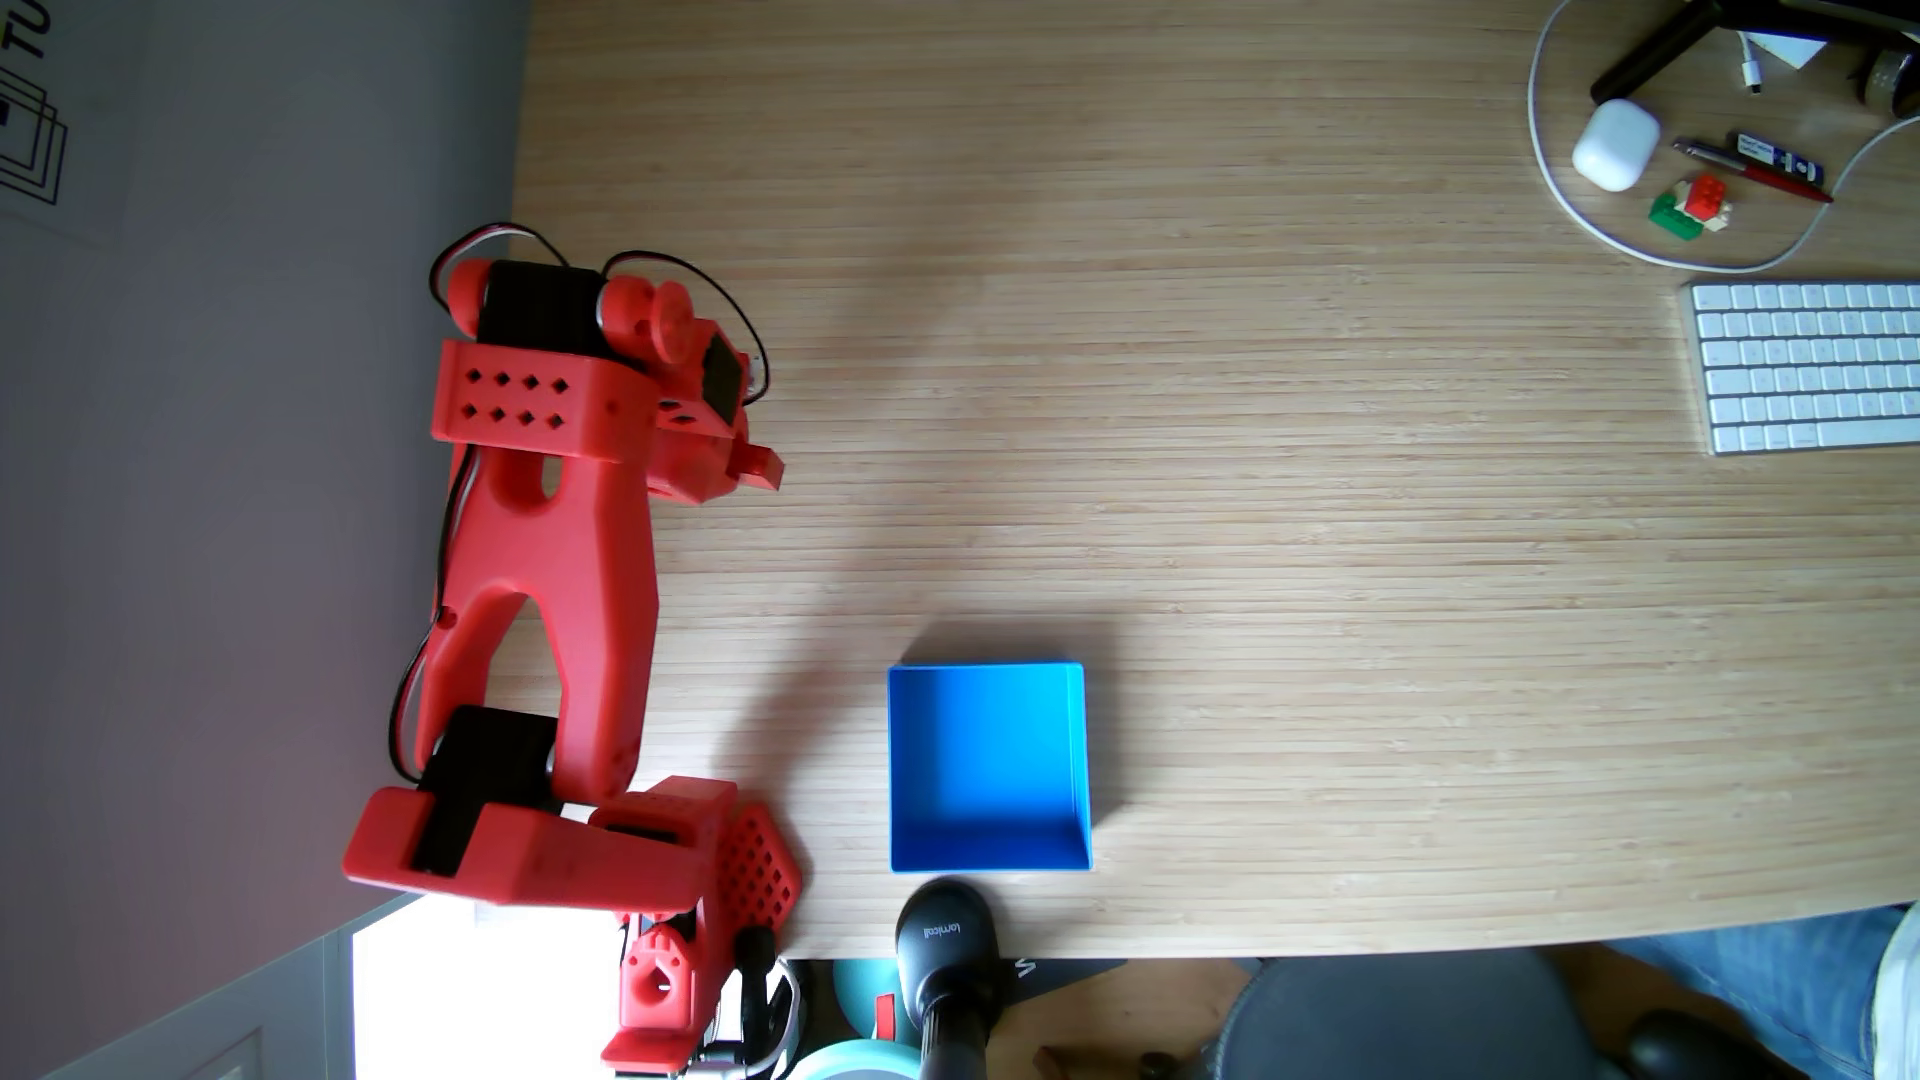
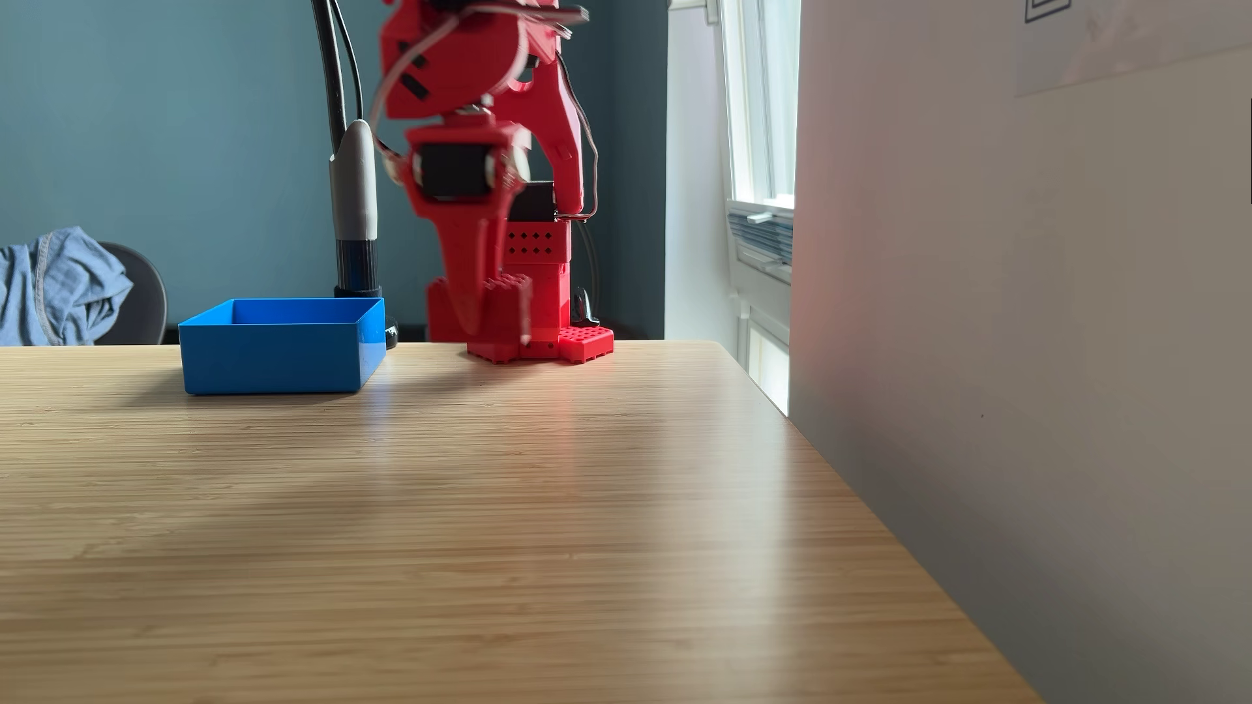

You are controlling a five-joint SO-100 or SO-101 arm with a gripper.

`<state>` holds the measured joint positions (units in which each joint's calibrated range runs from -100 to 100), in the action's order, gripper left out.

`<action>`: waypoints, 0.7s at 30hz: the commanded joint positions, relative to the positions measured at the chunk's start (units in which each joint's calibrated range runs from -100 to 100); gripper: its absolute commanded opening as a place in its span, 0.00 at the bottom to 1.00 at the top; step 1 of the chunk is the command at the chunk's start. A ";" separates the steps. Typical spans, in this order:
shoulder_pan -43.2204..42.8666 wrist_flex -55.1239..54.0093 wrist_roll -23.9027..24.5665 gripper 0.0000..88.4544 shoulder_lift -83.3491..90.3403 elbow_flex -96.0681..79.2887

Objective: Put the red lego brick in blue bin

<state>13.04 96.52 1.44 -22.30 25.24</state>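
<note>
You see the blue bin (image 1: 987, 768) standing empty on the surface (image 1: 1247, 519), right of the arm; the red lego brick's whereabouts I cannot tell; the gripper (image 2: 498, 318) hangs blurred, fingers indistinct; everything apparently remains.

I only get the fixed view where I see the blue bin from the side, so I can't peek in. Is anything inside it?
Observer: No. In a fixed view, the blue bin shows a bare blue floor with nothing lying on it.
Operator: Are there any lego bricks around?
Observer: Yes, a little brick stack, red on top of green and white, sits far from the bin, beside a white case.
Operator: What else is over there?
Observer: A white keyboard lies close to that stack.
</note>
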 commanded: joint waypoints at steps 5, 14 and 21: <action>11.38 3.07 -3.32 0.00 6.97 5.07; 23.86 3.07 -7.86 0.00 16.25 -1.92; 32.73 2.99 -11.43 0.00 22.22 -8.91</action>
<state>41.46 97.79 -8.28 -8.44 17.99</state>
